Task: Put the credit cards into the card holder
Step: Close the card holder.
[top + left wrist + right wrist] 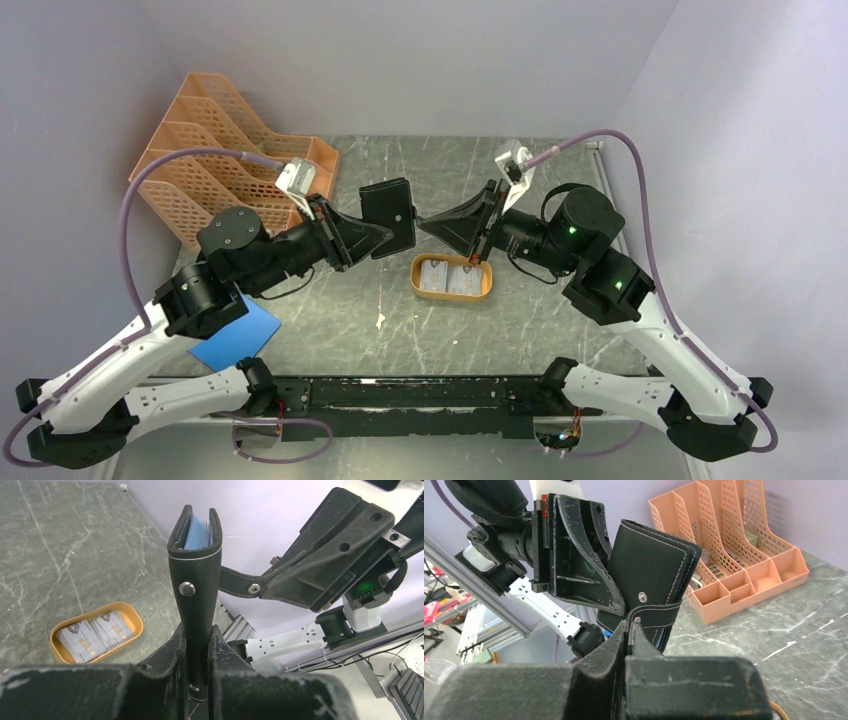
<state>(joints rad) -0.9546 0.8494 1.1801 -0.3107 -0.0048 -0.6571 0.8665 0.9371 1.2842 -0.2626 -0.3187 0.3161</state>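
My left pincer point(385, 238) is clenched on the holder point(388, 215), which hangs in the air well above the surface point(330, 300). From the top view my right pincer point(422, 222) meets it from the opposite side, so the holder sits between the two tips. The cards point(450, 275) lie in a tray point(415, 278) directly below my right pincer, which makes that arm the nearer one to them. The contact points themselves are masked by the pincer bodies.

Left wrist: the holder stands upright out of my left pincer point(199, 640), fold at the bottom, open edge at the top. The tab point(235, 582) runs sideways off it, away from its stud, into my right pincer point(270, 580). I judge that a pull along that tab line is what spreads the holder. Something pale blue shows between the flaps; I cannot tell pocket from card. The cards point(95, 632) are down to the left and overlap, so I can't count them.

Right wrist: my right pincer point(631, 627) is closed tight on the tab point(656, 612). The holder rises just beyond it. The tray is cut off at the bottom edge.
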